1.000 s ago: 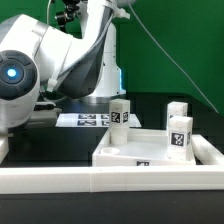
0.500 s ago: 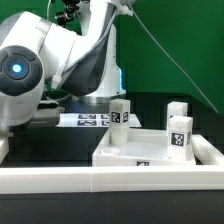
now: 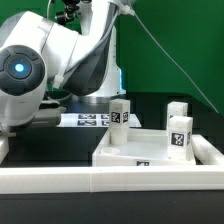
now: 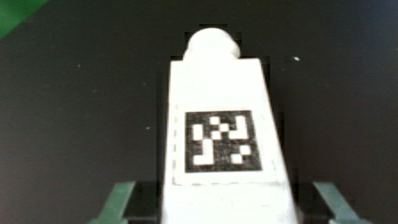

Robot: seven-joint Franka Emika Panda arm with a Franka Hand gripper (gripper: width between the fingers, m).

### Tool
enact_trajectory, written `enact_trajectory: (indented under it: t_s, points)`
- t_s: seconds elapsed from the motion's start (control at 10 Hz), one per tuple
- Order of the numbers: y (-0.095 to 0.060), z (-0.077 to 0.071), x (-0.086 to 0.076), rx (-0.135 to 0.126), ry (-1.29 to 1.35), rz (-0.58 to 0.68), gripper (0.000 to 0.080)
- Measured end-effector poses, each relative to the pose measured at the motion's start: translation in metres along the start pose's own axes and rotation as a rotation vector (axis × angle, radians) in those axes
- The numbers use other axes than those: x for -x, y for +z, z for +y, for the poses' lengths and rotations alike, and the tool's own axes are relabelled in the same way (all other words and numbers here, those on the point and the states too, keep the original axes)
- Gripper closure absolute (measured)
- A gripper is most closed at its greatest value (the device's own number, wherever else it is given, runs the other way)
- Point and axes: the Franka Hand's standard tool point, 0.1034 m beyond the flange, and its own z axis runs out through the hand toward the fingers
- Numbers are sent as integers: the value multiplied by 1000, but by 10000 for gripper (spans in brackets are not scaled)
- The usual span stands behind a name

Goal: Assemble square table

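Observation:
In the wrist view a white blocky leg (image 4: 222,90) with a black-and-white tag lies lengthwise on the black table. My gripper (image 4: 226,203) is closed on its near end. The leg is between the green fingertips (image 4: 125,200). In the exterior view the gripper and this leg are hidden behind the arm. The white square tabletop (image 3: 120,152) lies rim up at the front right. Three tagged legs stand upright on it: one at the back left (image 3: 120,113), one at the back right (image 3: 176,108) and one at the right (image 3: 181,135).
The marker board (image 3: 85,120) lies flat on the black table behind the tabletop, at the foot of the arm. A long white rail (image 3: 60,182) runs along the front edge. The arm's large white body (image 3: 40,70) fills the exterior view's left.
The arm's big joint with the blue light has shifted slightly toward the exterior view's right. The tabletop and the three standing legs have not moved.

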Motion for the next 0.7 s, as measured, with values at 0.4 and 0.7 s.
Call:
enact_trajectory:
  t_s: [0.4, 0.7]
  points:
    - [-33, -29, -11, 64, 3, 26, 511]
    - [-75, -49, -15, 110, 55, 31, 509]
